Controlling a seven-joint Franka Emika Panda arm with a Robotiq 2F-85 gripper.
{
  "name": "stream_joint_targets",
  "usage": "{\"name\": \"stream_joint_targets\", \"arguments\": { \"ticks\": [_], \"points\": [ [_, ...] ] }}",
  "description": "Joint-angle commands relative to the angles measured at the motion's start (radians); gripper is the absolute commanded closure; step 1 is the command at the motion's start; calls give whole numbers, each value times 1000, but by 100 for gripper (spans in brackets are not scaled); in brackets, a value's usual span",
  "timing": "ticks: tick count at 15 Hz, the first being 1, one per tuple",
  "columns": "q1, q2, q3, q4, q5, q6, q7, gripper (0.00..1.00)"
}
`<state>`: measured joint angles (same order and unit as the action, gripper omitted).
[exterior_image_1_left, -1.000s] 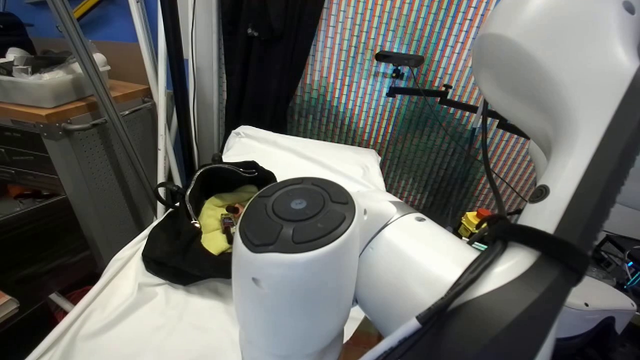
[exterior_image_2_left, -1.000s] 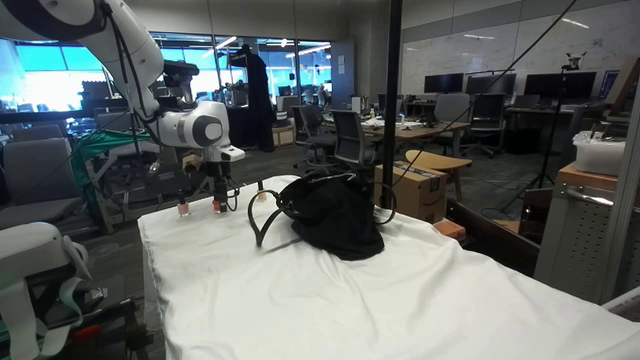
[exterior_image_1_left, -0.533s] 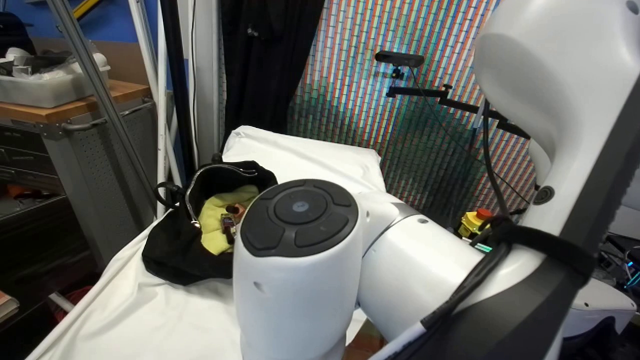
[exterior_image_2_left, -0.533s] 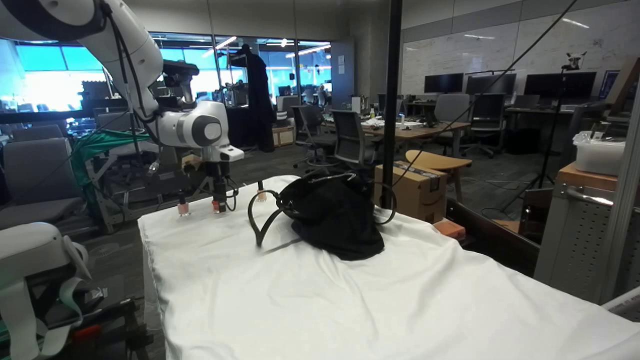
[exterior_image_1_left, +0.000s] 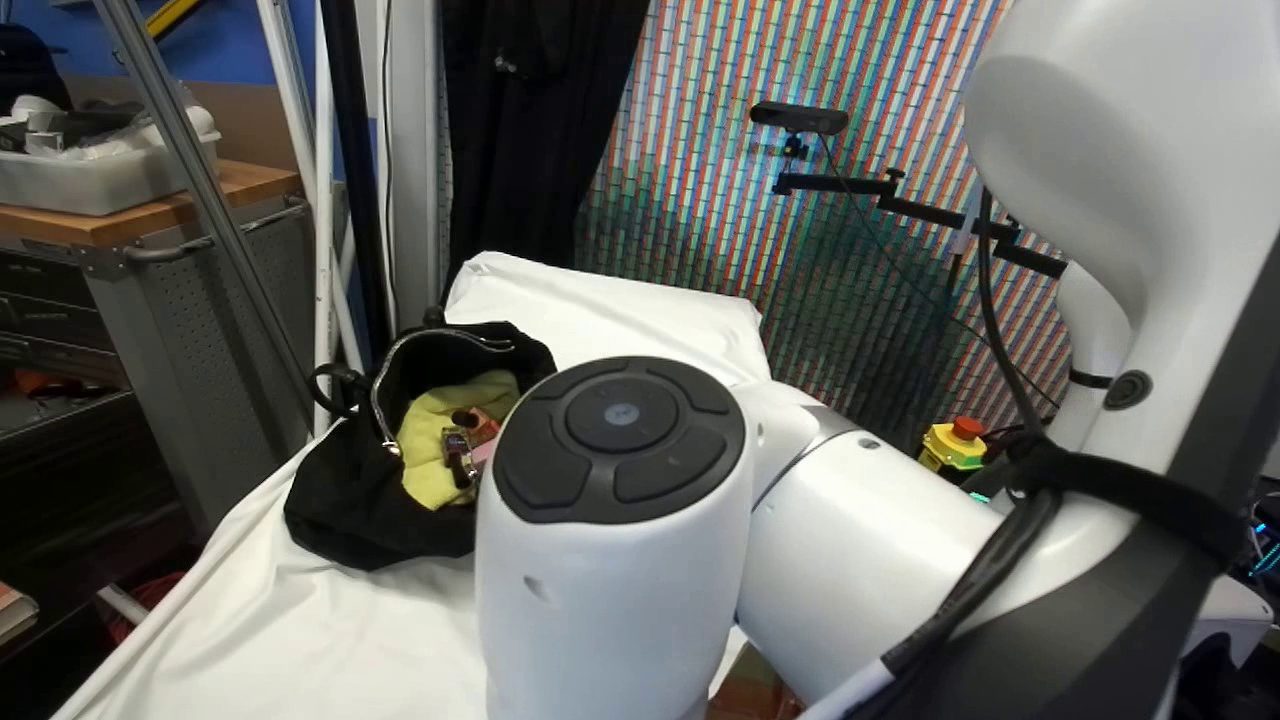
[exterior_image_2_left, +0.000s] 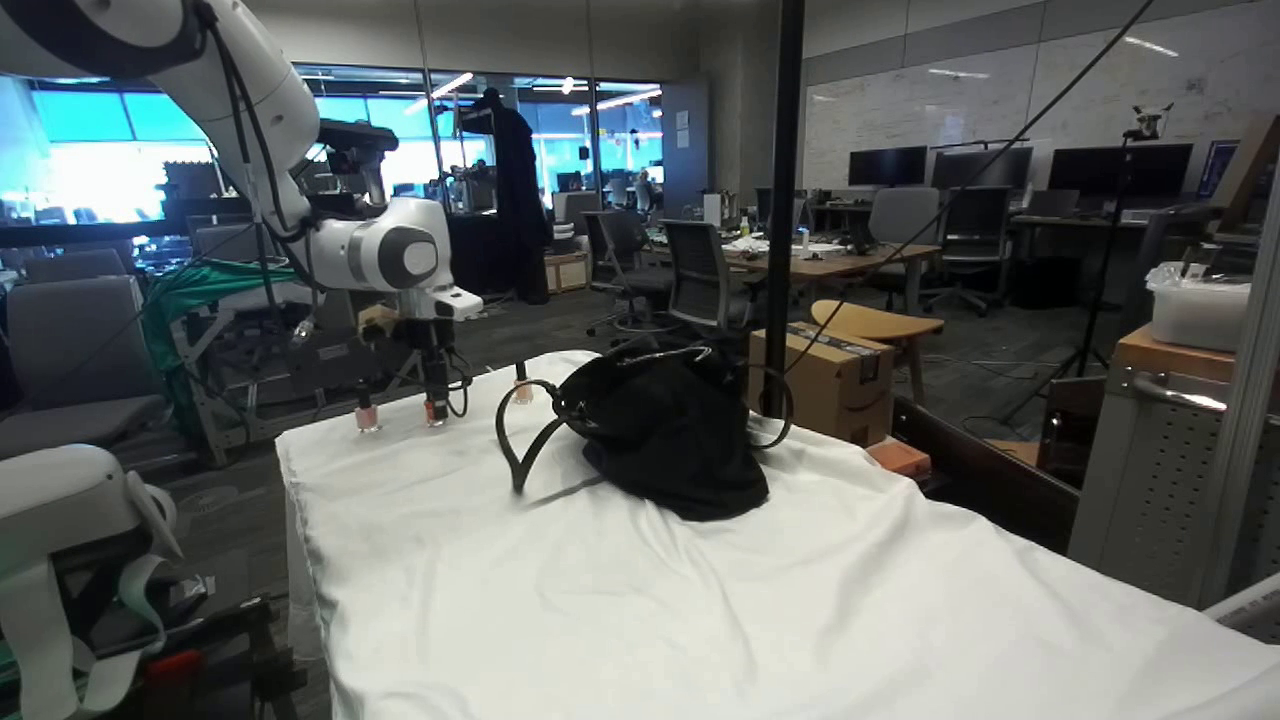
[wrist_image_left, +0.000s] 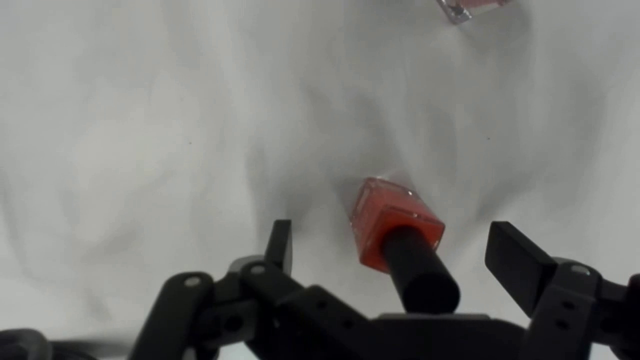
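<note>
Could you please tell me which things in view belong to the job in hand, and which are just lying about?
Likely in the job:
black two-fingered gripper
boxy red black-capped glass bottle, upright between the open jaws
possibly a black-capped pink glass bottle and the slouching black fabric bag

Likely just lying about:
brown oblong cardboard box
white rectangular plastic bin

Pincer (wrist_image_left: 392, 247) spread wide, black-capped red bottle (wrist_image_left: 397, 215) between, white cloth (wrist_image_left: 140, 130) beneath

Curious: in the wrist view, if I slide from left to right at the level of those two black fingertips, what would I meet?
One black fingertip → the red, black-capped bottle → the opposite black fingertip, with white cloth beneath them all.
</note>
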<state>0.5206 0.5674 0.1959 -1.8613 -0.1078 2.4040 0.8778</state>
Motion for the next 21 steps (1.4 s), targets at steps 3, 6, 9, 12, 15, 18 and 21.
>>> {"name": "stream_joint_targets", "arguments": {
  "ticks": [3, 6, 9, 12, 15, 18, 21],
  "points": [
    [28, -43, -11, -40, 5, 21, 18, 0],
    [30, -39, -10, -45, 8, 23, 12, 0],
    [26, -36, -7, -50, 12, 26, 4, 0],
    [23, -33, -6, -52, 14, 26, 0, 0],
    [19, -33, -4, -54, 18, 27, -8, 0],
    [16, -34, -4, -53, 19, 26, -11, 0],
    [14, -31, -4, -50, 19, 23, -15, 6]
  ]
}}
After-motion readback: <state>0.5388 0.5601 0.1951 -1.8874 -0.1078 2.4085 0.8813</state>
